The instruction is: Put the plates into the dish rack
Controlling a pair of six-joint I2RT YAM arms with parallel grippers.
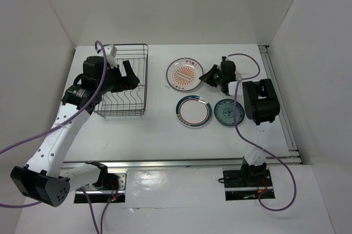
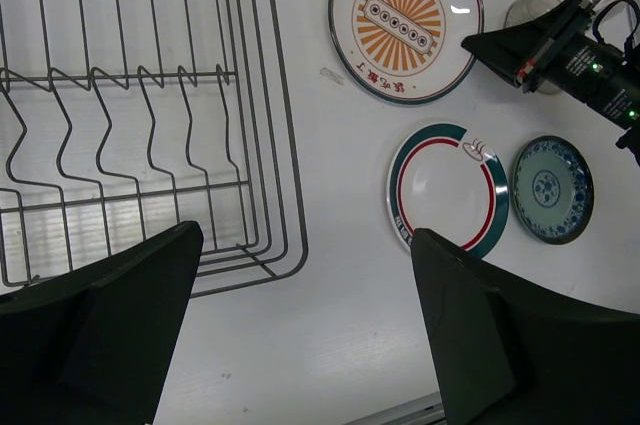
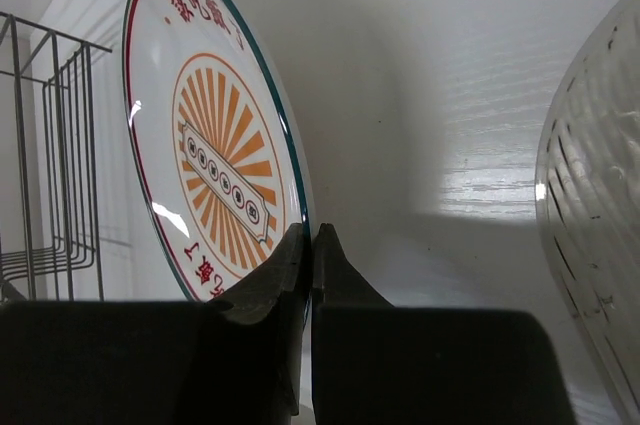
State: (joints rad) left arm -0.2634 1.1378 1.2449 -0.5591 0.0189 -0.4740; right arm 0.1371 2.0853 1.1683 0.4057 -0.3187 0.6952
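Beside dish rack (image 1: pixel 124 103), right end effector (image 3: pixel 310 237) pinching sunburst plate (image 3: pixel 215 170), left end effector (image 2: pixel 308 245) spread, grey plate (image 3: pixel 597 205) cropped.

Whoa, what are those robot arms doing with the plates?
They are loading plates into a rack. The right gripper is pinching the rim of the sunburst plate. The left gripper is open and hangs over the rack, which has no plates in it yet. The ringed plate and the teal plate lie flat on the table. A grey plate sits just beside the right gripper.
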